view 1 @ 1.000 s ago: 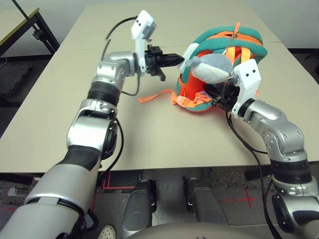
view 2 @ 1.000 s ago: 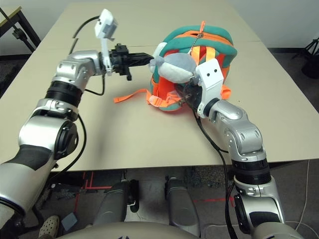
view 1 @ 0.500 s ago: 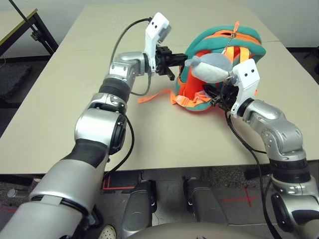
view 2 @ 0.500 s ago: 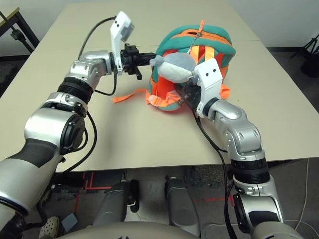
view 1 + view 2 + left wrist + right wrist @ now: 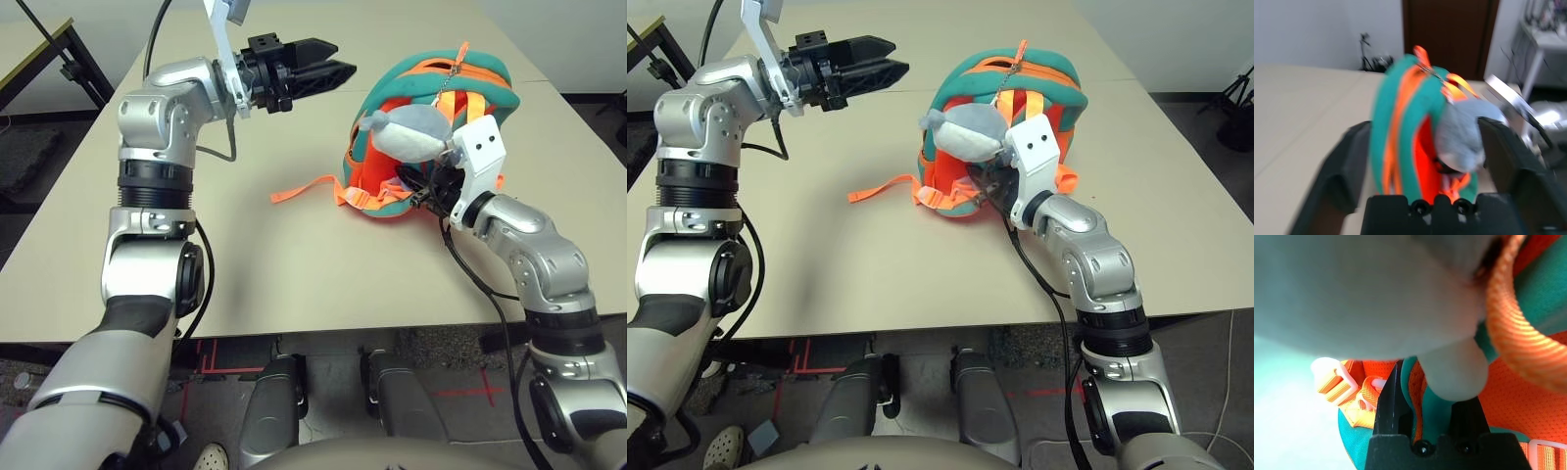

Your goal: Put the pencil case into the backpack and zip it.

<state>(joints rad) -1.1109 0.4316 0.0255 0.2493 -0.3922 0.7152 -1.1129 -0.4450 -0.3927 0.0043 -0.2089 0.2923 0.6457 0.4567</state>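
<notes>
Both grippers differ — the left gripper [image 5: 338,57] hangs wide and empty beside the backpack [image 5: 431,93] on the table, the right gripper [image 5: 1422,399] pinches its teal trim. Zipping looks finished; next — release.

Orange/teal backpack [image 5: 431,137] upright on table's right side, grey plush dangling in front, straps splayed left.

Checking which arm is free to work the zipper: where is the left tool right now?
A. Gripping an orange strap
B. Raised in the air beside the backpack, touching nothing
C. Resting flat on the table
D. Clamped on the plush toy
B: the left tool hangs above the table, apart from the backpack, with its fingers spread and nothing between them.
</notes>
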